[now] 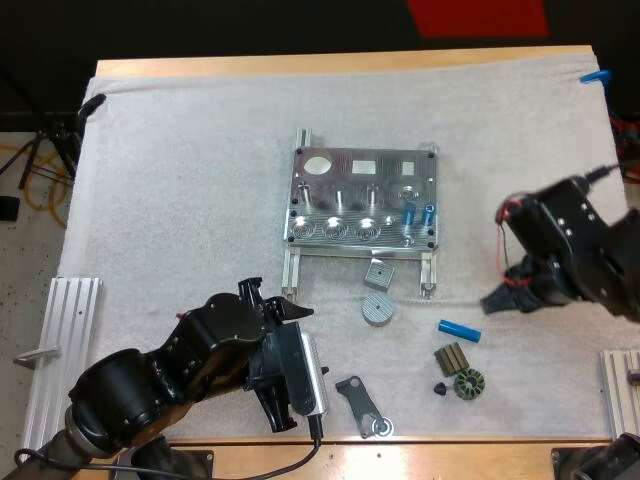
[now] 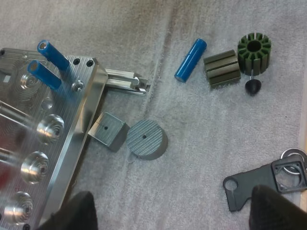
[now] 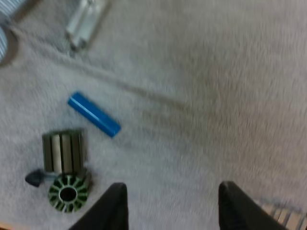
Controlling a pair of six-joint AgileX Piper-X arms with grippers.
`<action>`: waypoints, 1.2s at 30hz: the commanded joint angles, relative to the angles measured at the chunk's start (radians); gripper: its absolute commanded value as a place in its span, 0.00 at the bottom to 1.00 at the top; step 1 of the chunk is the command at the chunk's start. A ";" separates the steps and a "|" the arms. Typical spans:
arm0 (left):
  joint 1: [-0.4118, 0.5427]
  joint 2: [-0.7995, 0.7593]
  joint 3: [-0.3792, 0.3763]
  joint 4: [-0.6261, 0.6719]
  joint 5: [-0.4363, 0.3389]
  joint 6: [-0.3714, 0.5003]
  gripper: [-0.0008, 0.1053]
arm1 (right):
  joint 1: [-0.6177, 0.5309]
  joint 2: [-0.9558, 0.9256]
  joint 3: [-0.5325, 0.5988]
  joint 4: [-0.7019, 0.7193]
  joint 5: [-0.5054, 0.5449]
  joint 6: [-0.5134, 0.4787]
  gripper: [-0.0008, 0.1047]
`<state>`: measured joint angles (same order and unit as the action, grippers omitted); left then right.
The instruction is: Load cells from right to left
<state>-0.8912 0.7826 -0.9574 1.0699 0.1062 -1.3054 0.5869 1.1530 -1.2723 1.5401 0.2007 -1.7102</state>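
Observation:
The metal fixture (image 1: 340, 190) (image 2: 81, 120) lies mid-mat with two blue cylinders (image 1: 419, 212) (image 2: 48, 64) standing in its right-hand holes. A loose blue cylinder (image 1: 459, 330) (image 2: 190, 60) (image 3: 93, 115) lies on the mat right of the fixture's front rail. Beside it are a dark block (image 1: 452, 358) (image 3: 63, 152), a green slotted ring (image 1: 468, 384) (image 3: 68, 192) and a small black cone (image 1: 439, 388). My right gripper (image 1: 497, 300) (image 3: 175, 206) hovers open just right of the loose cylinder, holding nothing. My left gripper (image 1: 272, 298) (image 2: 172, 211) is open near the fixture's front left.
A grey square block (image 1: 378, 273) (image 2: 108, 131) and a grey ribbed disc (image 1: 376, 309) (image 2: 147, 139) sit in front of the fixture. A black bracket (image 1: 362, 406) (image 2: 264, 184) lies near the front edge. Aluminium rails (image 1: 60, 350) flank the mat's left and right edges.

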 commanded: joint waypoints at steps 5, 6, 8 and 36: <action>-0.002 -0.006 -0.006 0.001 0.007 0.007 0.62 | -0.002 -0.071 0.134 -0.002 -0.004 0.131 0.42; -0.002 -0.006 -0.006 0.001 0.007 0.007 0.62 | -0.002 -0.079 0.171 -0.023 -0.004 0.156 0.42; -0.002 -0.006 -0.006 0.001 0.007 0.007 0.62 | -0.002 -0.090 0.219 -0.060 -0.004 0.193 0.42; -0.002 -0.006 -0.006 0.001 0.007 0.007 0.62 | -0.002 -0.019 0.641 -0.607 -0.032 0.342 0.42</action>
<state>-0.8912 0.7826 -0.9574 1.0699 0.1086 -1.3041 0.5869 1.1330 -0.6323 0.9377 0.1561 -1.3725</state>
